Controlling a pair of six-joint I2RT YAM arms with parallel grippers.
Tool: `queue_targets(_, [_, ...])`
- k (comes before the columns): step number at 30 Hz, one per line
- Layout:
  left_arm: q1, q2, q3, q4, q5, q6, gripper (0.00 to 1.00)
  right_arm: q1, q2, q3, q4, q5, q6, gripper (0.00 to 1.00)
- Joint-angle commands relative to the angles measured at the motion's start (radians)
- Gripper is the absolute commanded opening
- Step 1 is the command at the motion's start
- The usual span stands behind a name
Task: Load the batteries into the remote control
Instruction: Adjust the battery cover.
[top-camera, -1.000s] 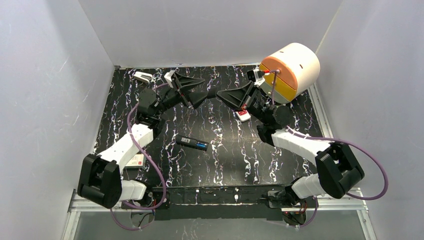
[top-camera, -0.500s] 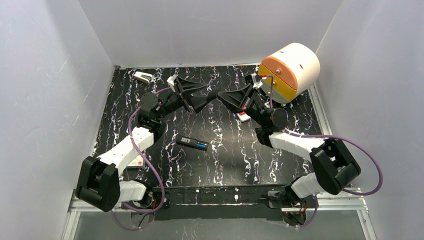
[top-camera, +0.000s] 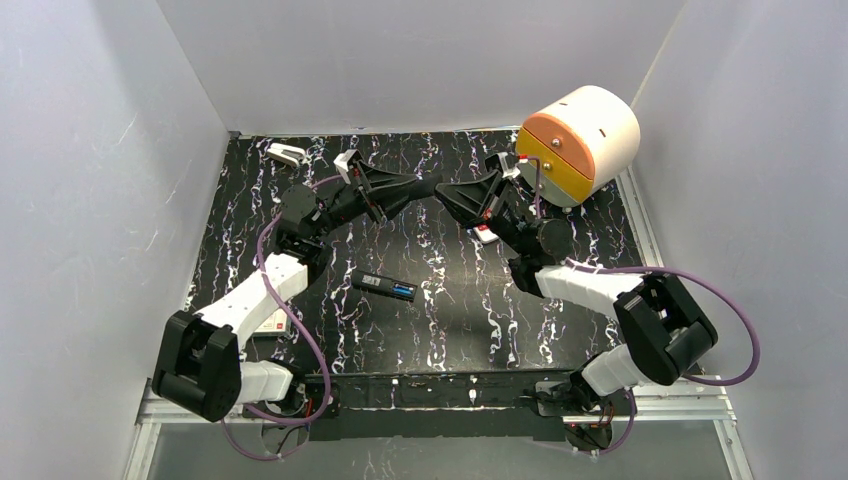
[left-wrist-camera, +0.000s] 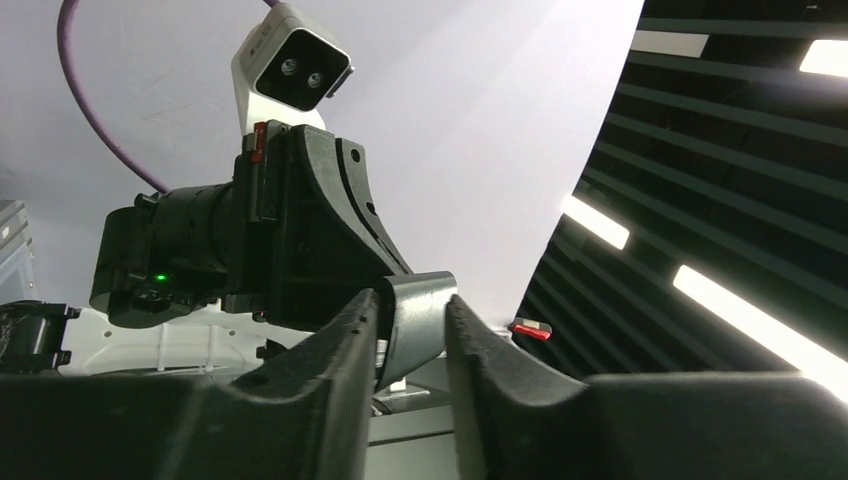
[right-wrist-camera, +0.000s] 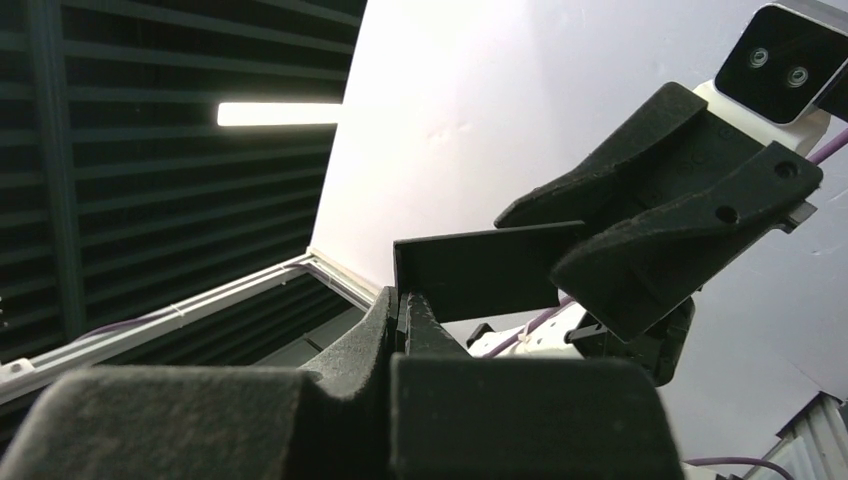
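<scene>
- Both arms are raised over the far half of the table (top-camera: 330, 345), with the left gripper (top-camera: 428, 187) and right gripper (top-camera: 446, 191) tip to tip in mid-air.
- A thin black plate (right-wrist-camera: 480, 270) bridges them. My read is that it's the remote's battery cover, mid hand-off or being re-gripped so one arm ends up with a usable hold.
- It's held up off the table so each gripper can reach an opposite end without fouling the surface.
- Right gripper (right-wrist-camera: 402, 310): fingers fully together and pinching one end of the plate across its thin faces.
- Left gripper (left-wrist-camera: 408, 300): narrow. The plate (left-wrist-camera: 420, 325) fills the gap and touches both fingers (left-wrist-camera: 350, 330), so it looks clamped, taken across the plate's width.
- With both ends held, one side has to let go before anything moves.
- Remote control (top-camera: 385, 286) lies flat mid-table, well apart from both grippers, bay side up with no cover on it.
- Batteries (top-camera: 403, 290): a blue-green cell shows seated in the bay. It's too small to tell how many are in.
- Likely remaining: fit the cover.
- Clutter: an orange-and-cream drum (top-camera: 585, 135) far right, and a small red-and-white item (top-camera: 486, 235) under the right arm.
</scene>
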Motion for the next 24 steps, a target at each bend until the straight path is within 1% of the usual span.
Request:
queue_targets(1, [-0.004,-0.017,0.042,0.109,0.006,-0.032,0.22,0.014,0.003,-0.033,0.226,0.007,0.022,0.01])
queue_targets(4, [-0.004,-0.014,0.036,0.159,-0.004,-0.034,0.08,0.014,0.002,-0.048,0.223,0.010,0.027,0.01])
queue_targets(5, [-0.003,-0.013,0.030,0.182,-0.013,-0.031,0.03,0.013,-0.001,-0.054,0.217,0.014,0.028,0.01])
queue_targets(6, [-0.004,-0.014,0.027,0.202,-0.021,-0.022,0.00,0.014,-0.005,-0.062,0.211,0.016,0.028,0.01])
queue_targets(10, [-0.003,-0.021,0.013,0.210,-0.027,0.041,0.00,0.013,-0.039,-0.099,0.162,0.026,0.014,0.01])
queue_targets(11, [-0.003,-0.021,0.004,0.209,-0.031,0.057,0.00,0.014,-0.046,-0.105,0.137,0.023,0.007,0.04])
queue_targets(13, [-0.003,-0.019,-0.017,0.203,-0.038,0.088,0.00,0.013,-0.083,-0.123,0.089,0.020,-0.019,0.14])
queue_targets(14, [-0.001,-0.015,-0.028,0.197,-0.038,0.110,0.00,0.013,-0.102,-0.137,0.064,0.022,-0.034,0.25])
queue_targets(16, [0.004,-0.009,-0.039,0.162,-0.030,0.164,0.00,0.013,-0.158,-0.173,-0.001,0.035,-0.091,0.51])
queue_targets(17, [0.008,-0.007,-0.039,0.140,-0.021,0.207,0.00,0.010,-0.197,-0.188,-0.058,0.038,-0.121,0.62])
queue_targets(19, [0.027,-0.009,-0.036,0.034,0.010,0.323,0.00,0.003,-0.291,-0.221,-0.207,0.040,-0.198,0.75])
queue_targets(21, [0.054,-0.011,-0.024,-0.091,0.039,0.445,0.00,-0.012,-0.398,-0.222,-0.465,0.020,-0.338,0.80])
queue_targets(22, [0.063,-0.007,-0.016,-0.148,0.055,0.498,0.00,-0.016,-0.456,-0.197,-0.660,0.017,-0.443,0.80])
queue_targets(23, [0.073,0.006,0.001,-0.187,0.082,0.549,0.00,-0.019,-0.503,-0.128,-0.978,0.036,-0.607,0.81])
queue_targets(24, [0.081,0.020,0.018,-0.233,0.106,0.577,0.00,-0.019,-0.532,-0.047,-1.233,0.087,-0.783,0.81])
